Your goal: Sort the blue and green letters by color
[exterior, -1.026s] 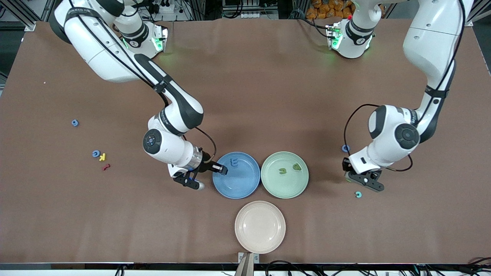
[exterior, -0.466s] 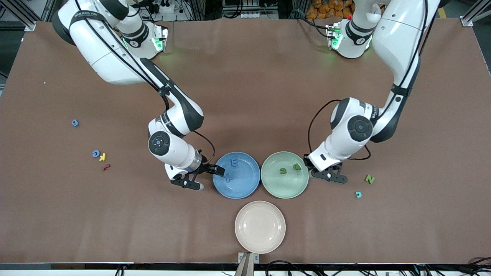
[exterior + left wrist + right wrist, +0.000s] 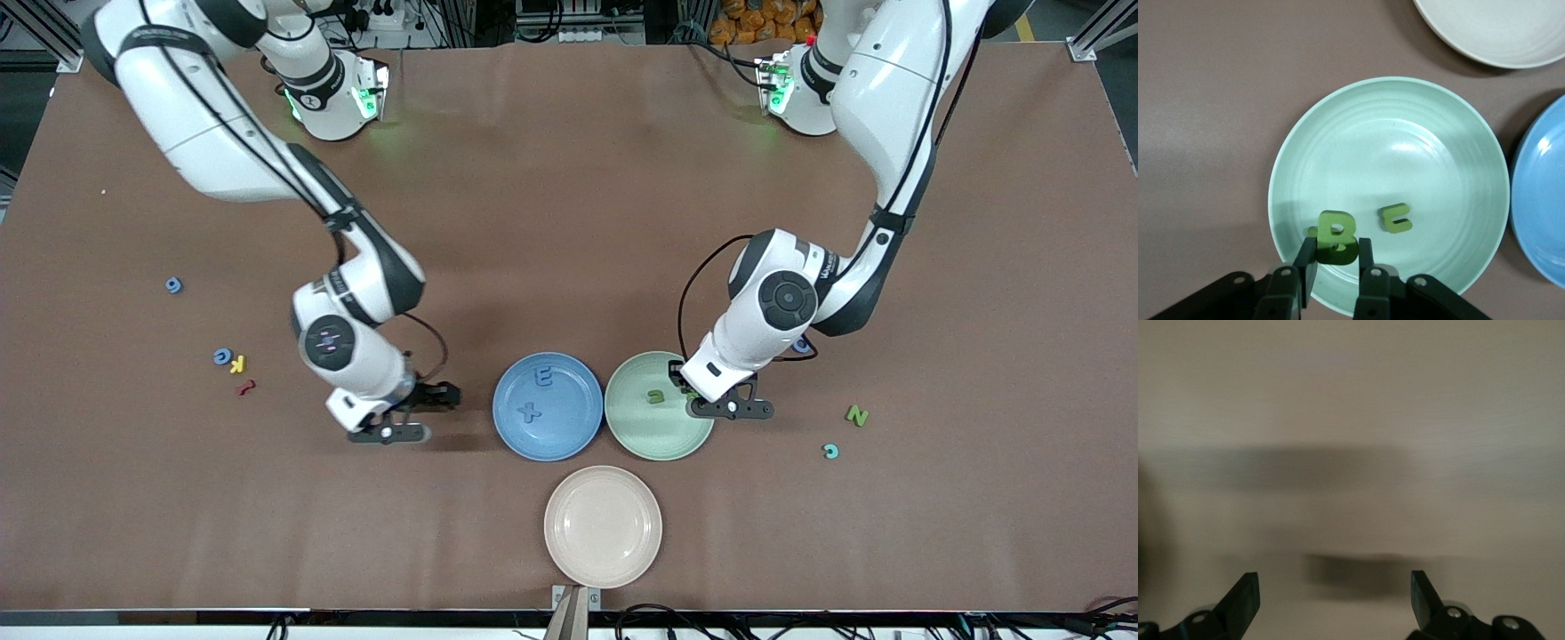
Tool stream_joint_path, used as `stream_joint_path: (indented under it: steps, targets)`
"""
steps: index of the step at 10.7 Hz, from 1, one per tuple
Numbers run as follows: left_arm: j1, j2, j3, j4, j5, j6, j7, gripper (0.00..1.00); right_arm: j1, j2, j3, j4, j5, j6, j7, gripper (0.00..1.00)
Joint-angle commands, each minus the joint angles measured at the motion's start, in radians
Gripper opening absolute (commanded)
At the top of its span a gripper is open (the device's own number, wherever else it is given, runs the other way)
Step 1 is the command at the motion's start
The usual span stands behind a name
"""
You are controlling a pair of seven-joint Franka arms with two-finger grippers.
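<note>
A chunky olive-green letter B (image 3: 1337, 237) is pinched between the narrowly set fingers (image 3: 1306, 263) of the left gripper (image 3: 1335, 267), which is held over the round pale-green plate (image 3: 636, 427) near that plate's edge toward the left arm's end of the table. A second small green letter (image 3: 655, 396) is seen lying flat in the same plate, just beside the held B but apart from it.

The right gripper (image 3: 436, 396) is positioned low over bare brown table (image 3: 569, 222) beside the round blue plate (image 3: 569, 440), toward the right arm's end; its fingers (image 3: 1241, 600) are spread wide with nothing between them. In the blue plate two blue letters are lying — an E (image 3: 543, 377) and, nearer the front camera, an X-shaped piece (image 3: 531, 412).

The two plates are set edge to edge, and a round cream plate (image 3: 603, 526) is placed nearer the front camera than both.

Loose pieces are left on the table: a green N (image 3: 856, 414) and a teal C-shaped piece (image 3: 830, 451) toward the left arm's end — and, toward the right arm's end, a blue ring-shaped piece (image 3: 173, 284), a blue C (image 3: 221, 356), a yellow K (image 3: 237, 363) and a red squiggle (image 3: 245, 387).
</note>
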Motion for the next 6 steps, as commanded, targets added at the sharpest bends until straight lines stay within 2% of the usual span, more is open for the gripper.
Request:
stream_joint_path:
  steps: [1,4,6]
  targets:
    - [-0.012,0.009,0.015,0.034,-0.011,-0.016,-0.029,1.0,-0.191,-0.15,0.016,-0.179,-0.023,-0.003,-0.287,1.0]
    - [0.035,-0.011,0.015,0.022,0.038,-0.036,0.028,1.0,-0.379,-0.196,0.016,-0.231,-0.023,0.008,-0.568,1.0]
    - [0.09,-0.015,0.003,0.022,0.063,-0.07,0.135,1.0,-0.476,-0.254,0.014,-0.28,-0.024,0.01,-0.712,1.0]
